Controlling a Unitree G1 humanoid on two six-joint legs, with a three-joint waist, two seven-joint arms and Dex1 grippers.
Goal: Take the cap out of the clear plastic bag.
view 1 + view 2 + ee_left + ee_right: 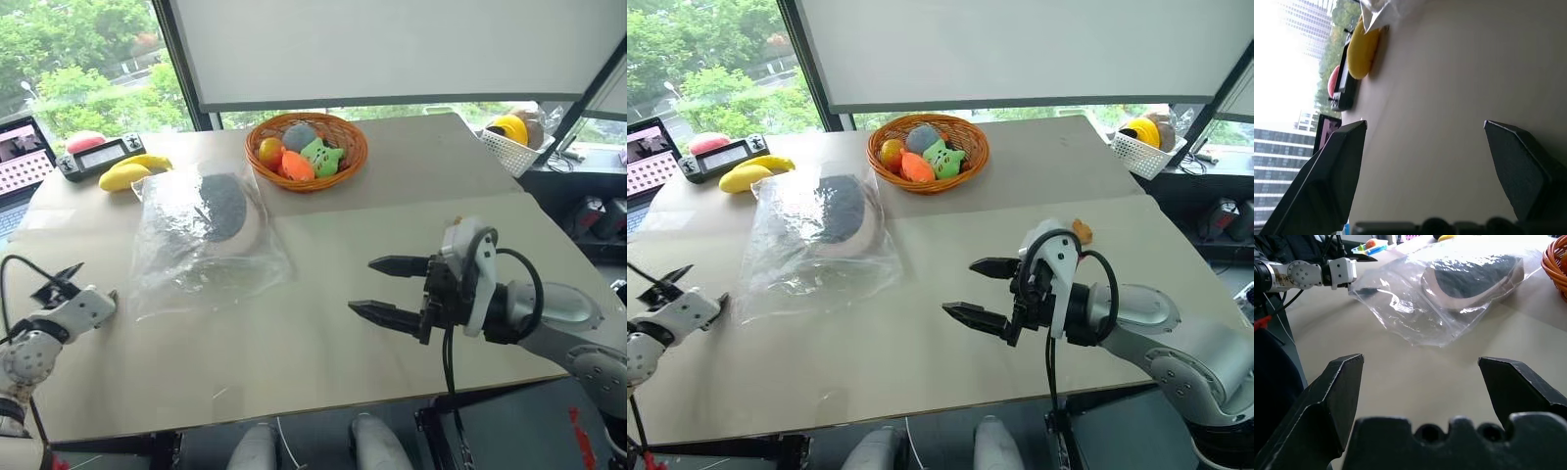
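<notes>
My right gripper [384,286] hovers wide open near me, holding nothing. My left gripper [61,283], also spread and empty, sits just beside the clear plastic bag [201,250], mid-table on the left. It looks slippery and limp; the soft, light cap [223,208] lies inside, so I'd pinch a bag edge.

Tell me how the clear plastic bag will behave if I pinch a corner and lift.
The clear plastic bag looks thin and crinkled, so it will likely drape limply. Its glossy film may slip between fingers. The cap inside looks soft, so it will probably slide toward the low end rather than hold the bag's shape.
</notes>
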